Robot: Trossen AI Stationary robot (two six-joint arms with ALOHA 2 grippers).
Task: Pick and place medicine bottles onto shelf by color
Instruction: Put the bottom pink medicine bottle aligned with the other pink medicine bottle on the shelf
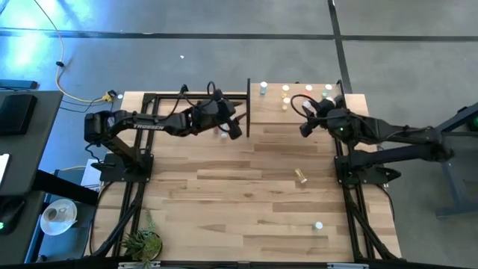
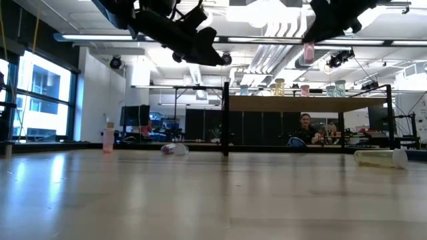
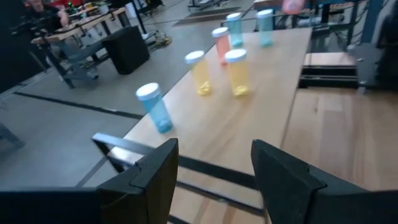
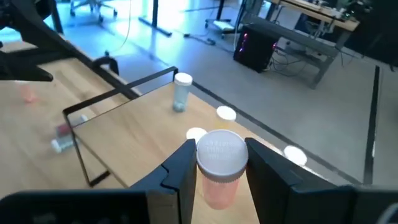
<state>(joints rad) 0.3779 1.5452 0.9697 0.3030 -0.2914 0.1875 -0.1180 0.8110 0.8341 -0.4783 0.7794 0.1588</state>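
- The red bottle [image 4: 217,167] with a white cap is clamped between the two fingers of my right gripper [image 4: 219,163]; I see it hanging in the air above the shelf [image 2: 307,104] in the low view.
- On the shelf stand several bottles: a blue one [image 3: 154,107] near the end, two yellow ones [image 3: 237,71] side by side, then a red one and two more blue ones behind them.
- My left gripper [image 3: 210,163] is up in the air near the black upright of the shelf; its fingers [image 3: 278,171] are apart and nothing is between them.
- On the table [image 1: 224,194], I see one yellow bottle [image 1: 302,176] lying on its side in the middle area.
- One more bottle with a white cap [image 1: 319,225] is nearer the front edge.
- In the low view a pink bottle [image 2: 108,139] stands upright, and another bottle [image 2: 173,149] lies on its side near it.
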